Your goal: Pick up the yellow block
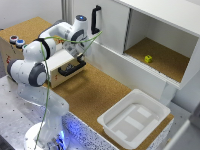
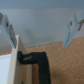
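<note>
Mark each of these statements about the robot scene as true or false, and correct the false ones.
1. The yellow block lies inside the open compartment of the white cabinet. True.
2. The white tray holds the yellow block. False: the tray has no block in it; the block is in the cabinet compartment.
3. The gripper is closed on the yellow block. False: in the wrist view its fingers stand apart with nothing between them, and the block is not there.
4. A black handle is mounted on the closed cabinet door. True.
5. The tray sits on the cork surface. True.
</note>
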Available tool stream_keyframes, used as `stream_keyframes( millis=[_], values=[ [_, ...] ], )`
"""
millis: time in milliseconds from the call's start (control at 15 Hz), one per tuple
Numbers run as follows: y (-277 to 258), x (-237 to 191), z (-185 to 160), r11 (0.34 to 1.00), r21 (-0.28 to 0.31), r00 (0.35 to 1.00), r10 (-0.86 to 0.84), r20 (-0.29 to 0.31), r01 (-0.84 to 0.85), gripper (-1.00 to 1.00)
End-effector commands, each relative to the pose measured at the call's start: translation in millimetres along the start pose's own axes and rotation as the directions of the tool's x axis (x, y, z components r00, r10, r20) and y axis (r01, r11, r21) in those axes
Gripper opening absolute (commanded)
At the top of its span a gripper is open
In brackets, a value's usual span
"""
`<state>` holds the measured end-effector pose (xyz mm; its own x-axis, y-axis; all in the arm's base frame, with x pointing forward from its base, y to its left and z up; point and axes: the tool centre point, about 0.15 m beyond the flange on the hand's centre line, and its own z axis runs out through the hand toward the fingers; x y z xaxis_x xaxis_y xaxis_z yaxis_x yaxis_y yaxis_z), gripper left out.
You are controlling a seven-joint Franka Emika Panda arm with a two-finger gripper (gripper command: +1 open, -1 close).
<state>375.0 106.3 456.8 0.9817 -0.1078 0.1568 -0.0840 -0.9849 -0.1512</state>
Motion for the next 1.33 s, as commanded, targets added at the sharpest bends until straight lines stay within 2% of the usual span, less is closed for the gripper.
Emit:
stream_keyframes(
  millis=[0, 133, 400, 600, 667, 933, 1267],
  values=[
    [54, 3, -26, 0.997, -0.067, 0.998, 0.039, -0.052, -0.043, 1.0],
    [77, 11, -32, 0.995, -0.08, 0.996, 0.051, -0.077, -0.057, 1.0],
    [112, 31, -35, 0.988, -0.088, 0.99, 0.118, -0.077, -0.125, 1.0],
    [123, 49, -41, 0.971, -0.115, 0.974, 0.195, -0.11, -0.208, 1.0],
    [128, 55, -43, 0.965, -0.094, 0.965, 0.234, -0.115, -0.245, 1.0],
    [154, 73, -36, 0.933, -0.162, 0.945, 0.303, -0.124, -0.321, 1.0],
    [181, 113, -26, 0.946, -0.171, 0.959, 0.256, -0.119, -0.274, 1.0]
  ],
)
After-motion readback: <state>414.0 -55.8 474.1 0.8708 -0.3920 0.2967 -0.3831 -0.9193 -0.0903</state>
